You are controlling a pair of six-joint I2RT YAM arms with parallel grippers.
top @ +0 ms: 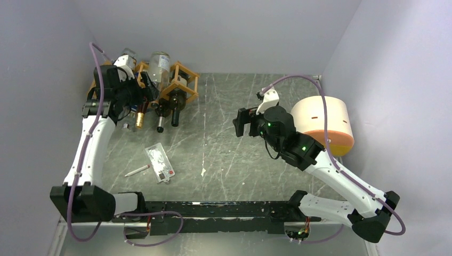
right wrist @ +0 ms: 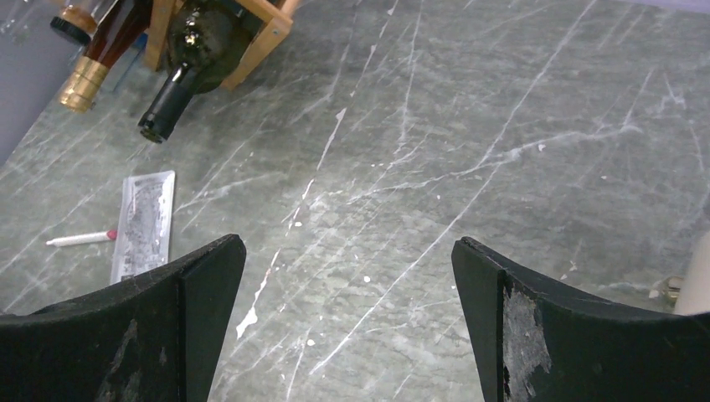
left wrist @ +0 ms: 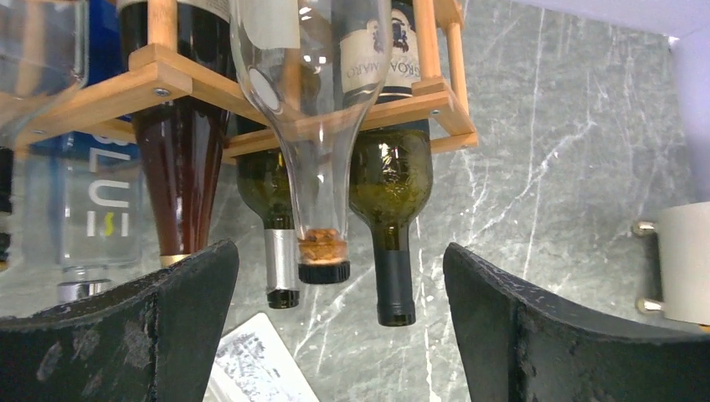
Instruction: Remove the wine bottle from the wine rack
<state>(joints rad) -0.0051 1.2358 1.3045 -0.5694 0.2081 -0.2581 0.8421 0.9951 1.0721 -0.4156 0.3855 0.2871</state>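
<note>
Left pincer (left wrist: 339, 268) agape; orange-brown wooden open-frame wine rack (left wrist: 126, 88) beyond

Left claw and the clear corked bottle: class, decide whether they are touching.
Apart. In the left wrist view, the open left claw flanks the clear corked bottle, a gap on each side.

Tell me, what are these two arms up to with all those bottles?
The robot is meant to take a wine bottle off the wine rack, which stands at the far left of the table. Its left gripper is open and lined up with the bottle necks. The corked clear bottle is straight ahead between its fingers, but nothing is gripped yet. The right gripper hangs open over bare tabletop, well away from the rack.
</note>
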